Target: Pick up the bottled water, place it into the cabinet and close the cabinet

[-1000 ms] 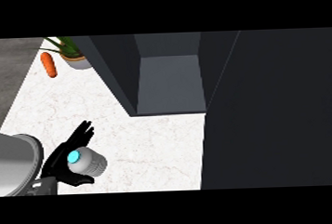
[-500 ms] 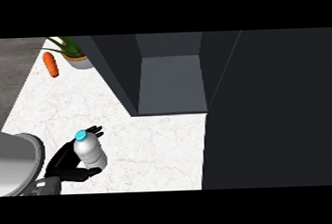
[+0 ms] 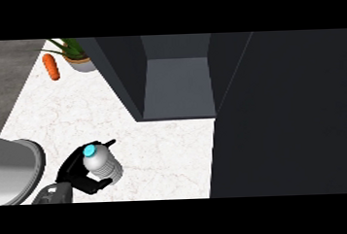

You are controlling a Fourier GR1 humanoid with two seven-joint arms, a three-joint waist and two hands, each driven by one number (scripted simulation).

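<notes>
So down in the lower-left corner of the head view we've got the black left hand (image 3: 74, 173) wrapped around the small clear plastic water bottle (image 3: 102, 164) with the turquoise cap. The fingers curl around the body from the left and underneath, and one fingertip pokes out past the cap toward the upper right. The water bottle is tilted, with the cap pointing up-left and the body slanting down to the right. It sits over the white marbled counter (image 3: 75, 112), and we honestly can't tell whether its base touches the surface.

The tall dark open cabinet (image 3: 179, 84) is up and to the right of the hand, well apart from it, its grey inside floor in plain sight. The big dark cabinet door (image 3: 284, 115) fills the right side of the view.

Compared with a second ago, we were looking almost straight down on the cap, with the fingers fanned above it. Now the bottle's side shows and the hand is closed more snugly around it. Half a second ago the bottle looked a touch higher in the view.

Other stuff: a round grey metal basin (image 3: 17, 168) just left of the hand, plus an orange carrot (image 3: 51, 66) and a small potted green plant (image 3: 77, 56) at the counter's far end.
</notes>
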